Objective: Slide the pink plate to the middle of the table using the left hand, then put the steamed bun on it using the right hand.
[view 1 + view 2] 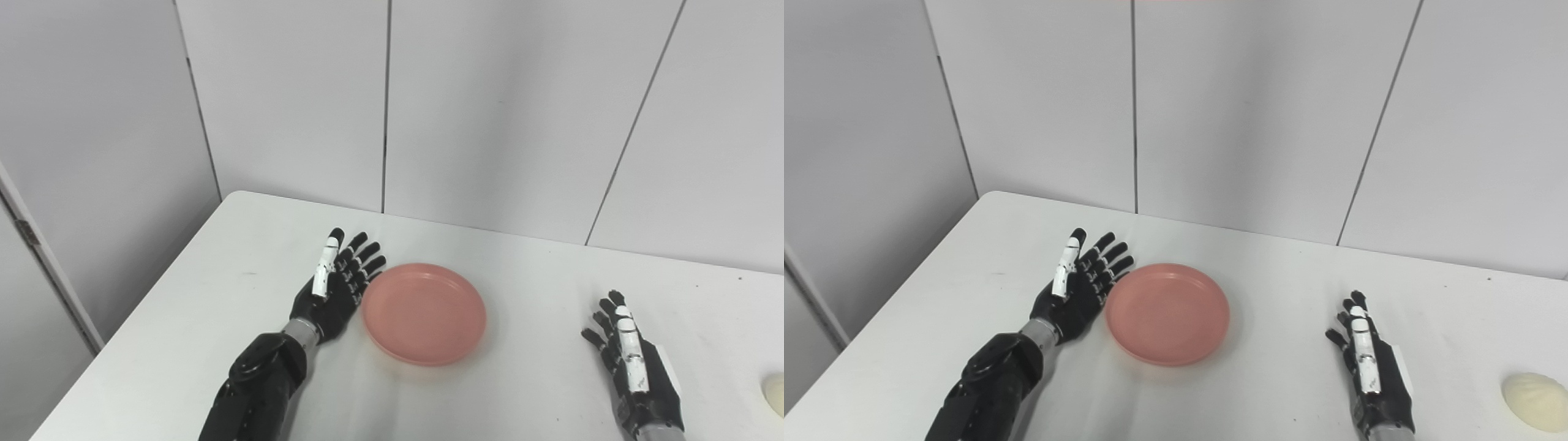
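On the white bench point(1249, 392), near its middle, lies the pink plate point(1168, 313), empty and flat. Just to its left the left hand point(1078, 291) stands on edge, palm turned toward the plate, its fingers point(1111, 251) straight and spread a little, holding nothing; whether they touch the plate's left rim cannot be told. Well to the right of the plate the right hand point(1372, 367) is also on edge near the front of the bench, fingers extended and apart, empty. Farther right, near the picture's edge, sits the pale steamed bun point(1536, 393), apart from the right hand.
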You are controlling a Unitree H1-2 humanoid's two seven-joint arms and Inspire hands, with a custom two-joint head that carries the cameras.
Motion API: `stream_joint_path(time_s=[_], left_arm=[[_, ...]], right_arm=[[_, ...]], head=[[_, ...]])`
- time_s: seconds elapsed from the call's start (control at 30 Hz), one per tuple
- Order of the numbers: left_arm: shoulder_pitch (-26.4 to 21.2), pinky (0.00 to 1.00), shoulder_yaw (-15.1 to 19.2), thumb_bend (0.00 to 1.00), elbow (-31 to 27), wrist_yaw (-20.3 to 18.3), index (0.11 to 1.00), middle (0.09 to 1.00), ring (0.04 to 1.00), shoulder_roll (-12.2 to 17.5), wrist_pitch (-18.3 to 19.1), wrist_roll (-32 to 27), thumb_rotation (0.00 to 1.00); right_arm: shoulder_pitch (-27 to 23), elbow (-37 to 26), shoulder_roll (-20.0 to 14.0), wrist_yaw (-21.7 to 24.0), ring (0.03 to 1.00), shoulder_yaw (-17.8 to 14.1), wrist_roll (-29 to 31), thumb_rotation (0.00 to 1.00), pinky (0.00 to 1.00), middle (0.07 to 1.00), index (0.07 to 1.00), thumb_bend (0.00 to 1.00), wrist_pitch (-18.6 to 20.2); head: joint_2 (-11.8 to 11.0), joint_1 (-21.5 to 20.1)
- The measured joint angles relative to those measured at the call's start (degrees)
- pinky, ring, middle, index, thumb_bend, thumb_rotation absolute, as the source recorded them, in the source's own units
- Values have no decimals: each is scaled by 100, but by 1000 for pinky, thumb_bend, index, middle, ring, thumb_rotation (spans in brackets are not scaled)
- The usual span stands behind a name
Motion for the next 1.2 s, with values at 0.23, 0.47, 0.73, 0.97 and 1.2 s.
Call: stream_joint_path(time_s=[0.23,0.47,0.73,0.97,1.2], left_arm=[[145,1000,-193,515,-129,-213,1000,995,986,-349,133,-119,1000],[315,1000,-305,556,-235,-460,1000,986,978,-458,178,-245,1000],[431,1000,-385,556,-348,-801,1000,986,976,-392,384,-370,1000],[432,1000,-387,562,-339,-846,990,975,967,-357,393,-375,1000],[429,1000,-378,560,-326,-850,1000,990,979,-355,393,-379,1000]], right_arm=[[12,3,68,-7,969,60,-33,1000,998,978,985,256,-29],[25,0,114,-29,967,181,-165,1000,984,980,988,268,-89],[32,-22,193,-154,950,223,-295,1000,962,963,972,263,-95],[34,-31,214,-228,952,245,-321,1000,960,964,972,287,-95],[32,-28,205,-243,949,256,-427,1000,944,958,965,274,-109]], head=[[44,-335],[106,-695],[167,-880],[176,-977],[167,-1309]])
